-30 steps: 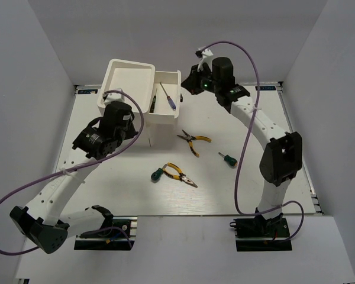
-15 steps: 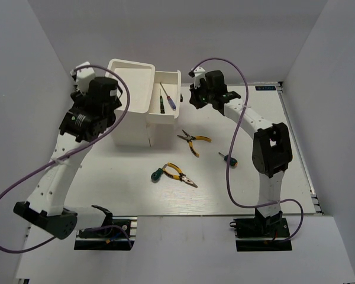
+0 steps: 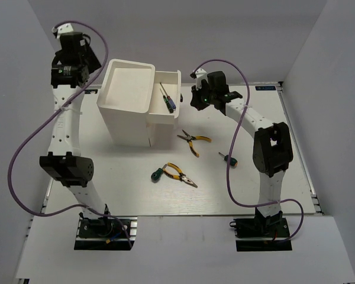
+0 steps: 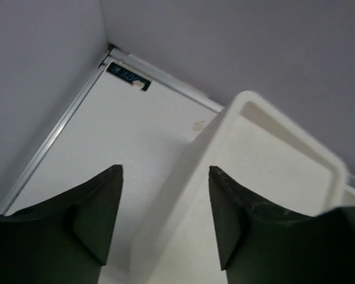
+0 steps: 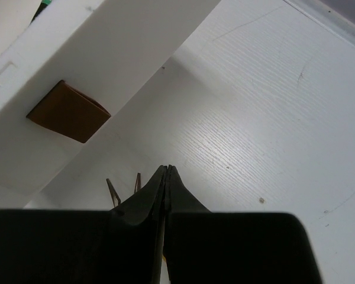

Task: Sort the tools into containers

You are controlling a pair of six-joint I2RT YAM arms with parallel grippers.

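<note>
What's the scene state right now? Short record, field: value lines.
in drawer: two thin screwdrivers, in the pulled-out drawer
on table: far pliers, near pliers, left green screwdriver, right green screwdriver
left gripper: open, empty, high beside the box unit
right gripper: shut, empty, by the drawer's knob

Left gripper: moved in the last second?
Yes. In the top view the left gripper swung from over the near-left corner of the tall white box unit to beyond its far-left corner.
</note>
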